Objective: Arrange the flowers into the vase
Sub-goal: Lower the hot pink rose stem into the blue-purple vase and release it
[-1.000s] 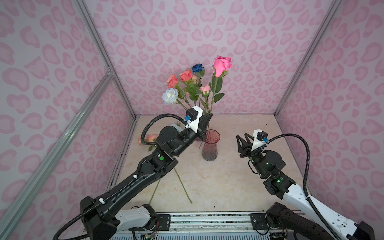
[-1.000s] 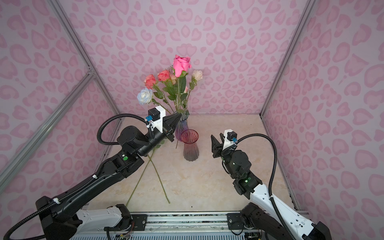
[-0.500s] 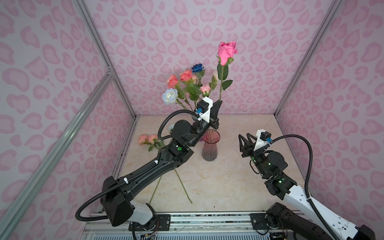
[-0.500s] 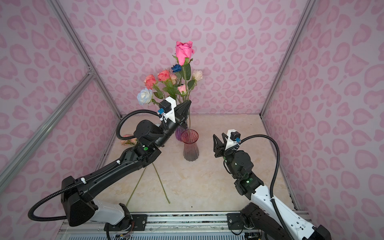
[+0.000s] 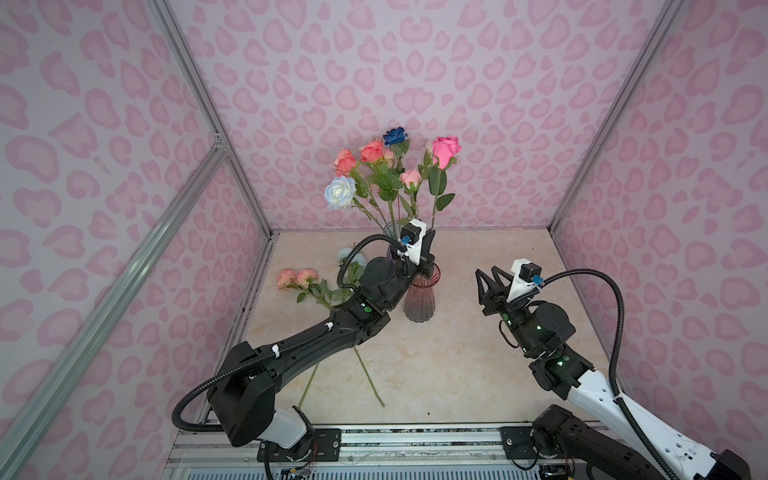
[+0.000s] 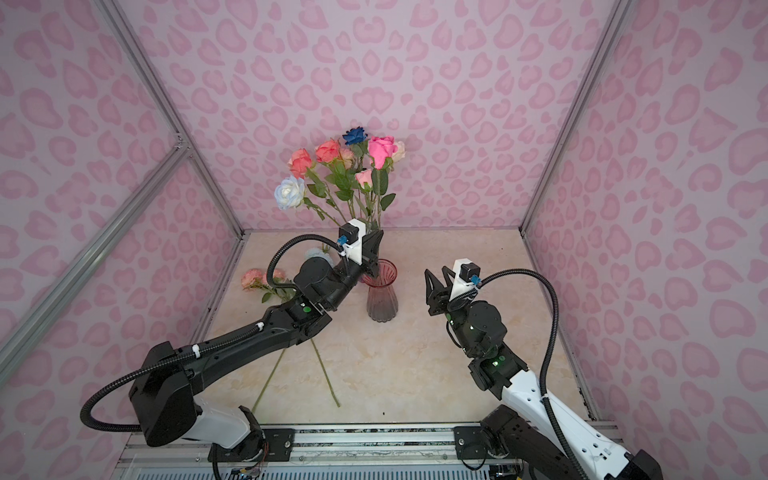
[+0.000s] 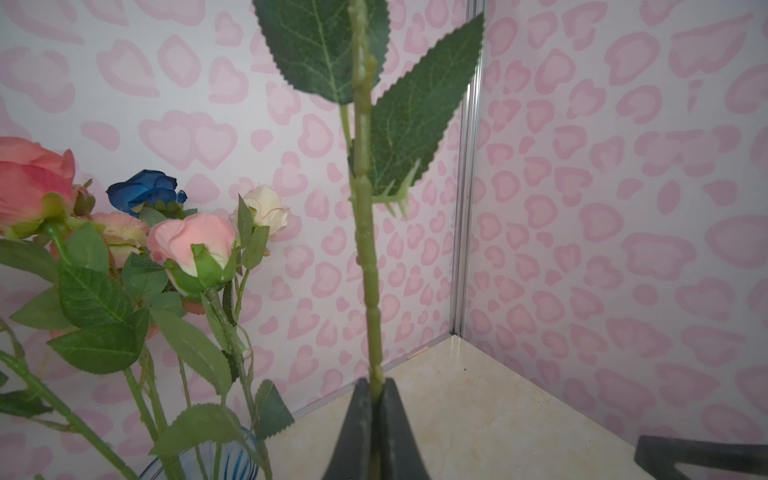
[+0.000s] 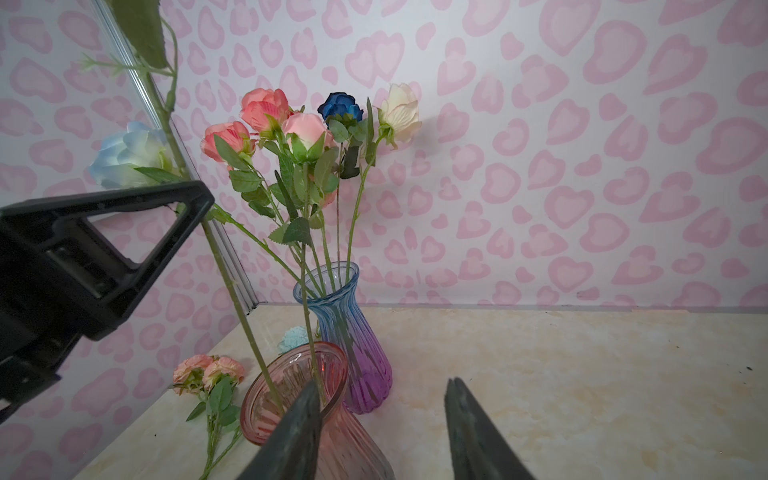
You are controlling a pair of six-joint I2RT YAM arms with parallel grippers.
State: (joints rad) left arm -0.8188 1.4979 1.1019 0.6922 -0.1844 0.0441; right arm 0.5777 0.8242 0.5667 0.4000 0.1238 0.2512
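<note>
My left gripper [image 7: 376, 390] clamped on rose stem [image 7: 365, 257]; tip inside red vase [image 8: 353, 444]; lower straight, clear of rim, then release.

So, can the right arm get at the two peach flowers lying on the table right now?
Probably not cleanly. The peach flowers lie beyond the red vase and the left arm, which stretches across between them and the open right pincer.
</note>
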